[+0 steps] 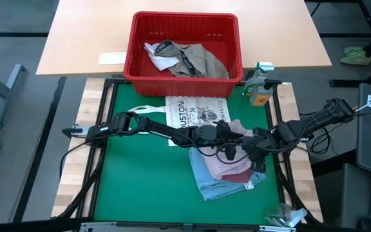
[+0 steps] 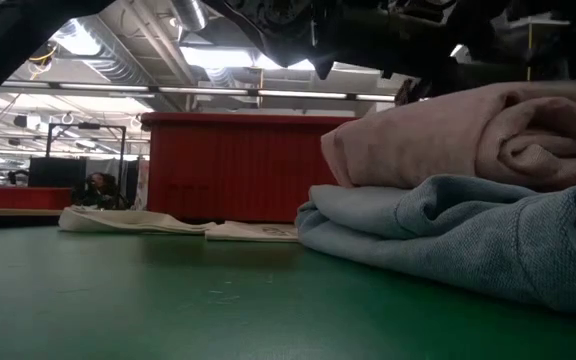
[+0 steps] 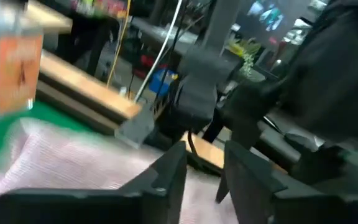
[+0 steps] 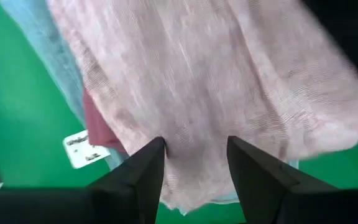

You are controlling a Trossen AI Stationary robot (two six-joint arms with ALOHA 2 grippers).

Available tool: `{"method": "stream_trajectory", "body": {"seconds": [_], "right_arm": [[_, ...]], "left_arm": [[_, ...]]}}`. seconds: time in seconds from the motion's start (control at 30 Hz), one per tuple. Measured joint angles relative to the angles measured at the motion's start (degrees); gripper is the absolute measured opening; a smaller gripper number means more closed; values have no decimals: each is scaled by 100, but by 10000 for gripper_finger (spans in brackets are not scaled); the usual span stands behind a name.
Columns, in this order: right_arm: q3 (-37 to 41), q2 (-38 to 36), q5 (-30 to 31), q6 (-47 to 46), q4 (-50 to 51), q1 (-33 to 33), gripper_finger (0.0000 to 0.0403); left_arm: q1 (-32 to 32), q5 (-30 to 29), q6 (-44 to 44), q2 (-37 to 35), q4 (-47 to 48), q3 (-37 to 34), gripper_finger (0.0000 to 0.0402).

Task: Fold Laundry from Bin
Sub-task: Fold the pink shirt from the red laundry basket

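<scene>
Laundry sits in 2 places in the high view. A folded stack of soft cloth lies right of centre on the green table mat (image 1: 140, 187): a light blue garment (image 1: 214, 183) at the bottom, a maroon piece (image 1: 240, 176) showing at its right edge, and a pale pink garment (image 1: 227, 161) on top. More cloth, khaki-grey (image 1: 201, 61) and white (image 1: 156, 55), lies inside the red slotted plastic bin (image 1: 185, 22) at upper centre.

The left gripper (image 1: 227, 145) reaches in from the left of the frame and hovers directly over the pink garment's upper edge. In the left wrist view its 2 dark fingers (image 3: 166, 180) stand slightly apart with nothing between them, the pink cloth (image 3: 61, 162) lying just beneath.

The right gripper (image 1: 256, 154) comes in from the right and sits at the stack's right edge, just beside the left one. In the right wrist view its fingers (image 4: 145, 171) are spread, released, above the pink cloth (image 4: 216, 81), with blue cloth (image 4: 48, 50) and a white tag (image 4: 79, 149) at the left.

A flat white tote bag printed with dark lettering (image 1: 195, 113) lies on the mat between bin and stack. A clear spray bottle with an orange label (image 1: 259, 87) stands right of the bin.

In the low view the pink garment (image 2: 448, 135) rests on the blue one (image 2: 468, 235) at right, the bin (image 2: 238, 165) behind.
</scene>
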State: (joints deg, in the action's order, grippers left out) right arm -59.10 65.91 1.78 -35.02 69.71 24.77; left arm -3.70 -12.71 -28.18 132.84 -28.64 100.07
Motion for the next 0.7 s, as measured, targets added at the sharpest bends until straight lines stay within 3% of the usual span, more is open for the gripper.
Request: {"method": "stream_trajectory", "body": {"seconds": [0.17, 0.33, 0.53, 0.7], "right_arm": [[170, 0, 5, -256, 259, 1, 175], [142, -55, 90, -265, 301, 2, 175], [-295, -111, 509, -174, 291, 2, 175], [-463, -121, 1814, -73, 86, 0, 175]], "left_arm": [[21, 11, 920, -27, -321, 0, 124], [2, 7, 1550, -276, 180, -4, 126], [-113, -25, 1807, -949, 2104, 0, 126], [-215, -135, 1705, -1394, 3773, 0, 126]]}}
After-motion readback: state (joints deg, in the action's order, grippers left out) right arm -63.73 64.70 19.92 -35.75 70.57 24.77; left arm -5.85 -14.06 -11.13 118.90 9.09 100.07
